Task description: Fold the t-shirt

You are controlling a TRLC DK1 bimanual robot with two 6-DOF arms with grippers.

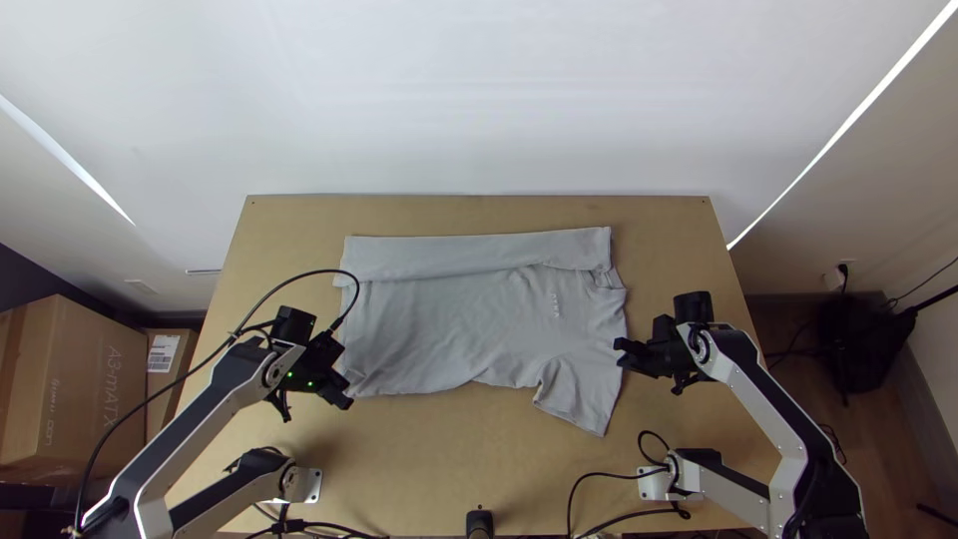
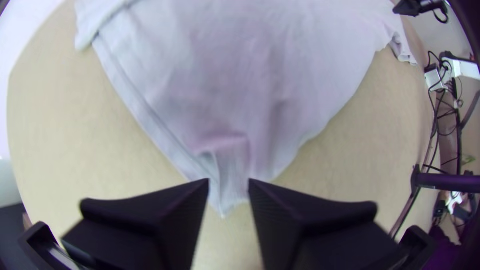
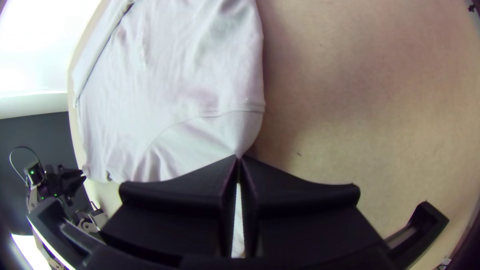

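Mostly flat, the shirt (image 1: 479, 319) lies across the tabletop (image 1: 439, 449), far side turned over in a strip. Left hand (image 1: 345, 389) at shirt's near left corner, fingers spread. Right hand (image 1: 621, 353) pinches shirt's right edge, by the near sleeve (image 1: 584, 399).

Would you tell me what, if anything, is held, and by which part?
The t-shirt, by its outer edge near the shoulder seam, in the right end effector.
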